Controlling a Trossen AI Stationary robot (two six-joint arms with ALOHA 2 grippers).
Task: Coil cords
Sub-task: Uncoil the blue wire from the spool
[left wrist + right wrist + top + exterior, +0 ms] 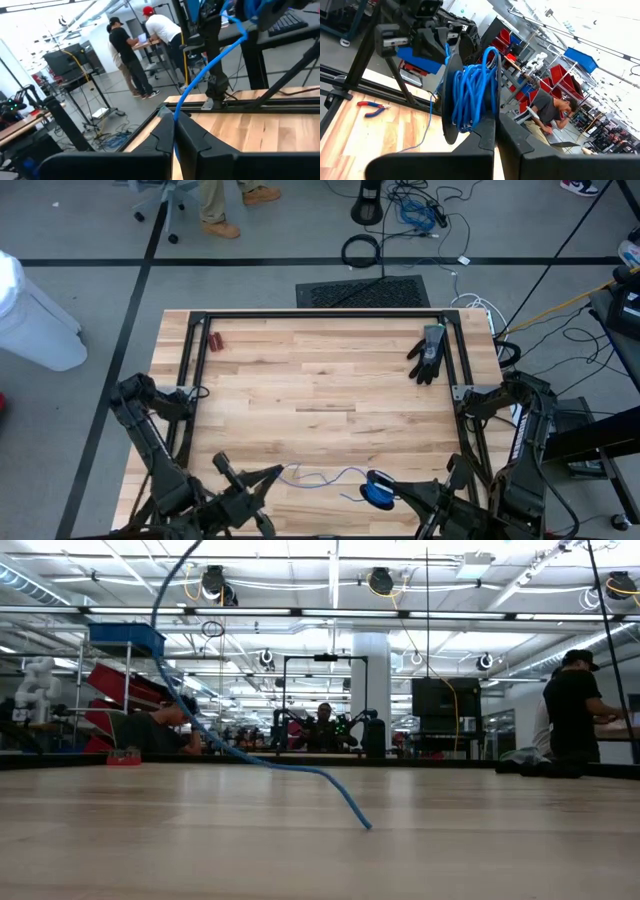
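Observation:
The cord is a thin blue cable. Part of it is wound into a small coil (472,85), which shows in the high view as a blue bundle (378,490) near the table's front edge. My right gripper (496,125) is shut on the black spool that holds that coil. From it a strand (325,476) runs toward the table's left to my left gripper (174,125), which is shut on the strand. Both grippers are held above the table. A loose stretch droops down, and its end (368,826) rests on the wood. My left gripper pinches a single strand of the cable (175,114) between its two fingers. The fingers lie level and across the cable. The strand rises from them in a loose curve to the coil (255,7), clear of the table. My right gripper pinches the spool by its rim, between its two fingers. The fingers lie level. The coil stands above the fingers, lifted clear of the table.
A black glove (430,352) lies at the table's far right, and small red-handled pliers (215,340) at its far left. A black frame (320,316) runs along the far edge and both sides. People stand and sit in the room beyond.

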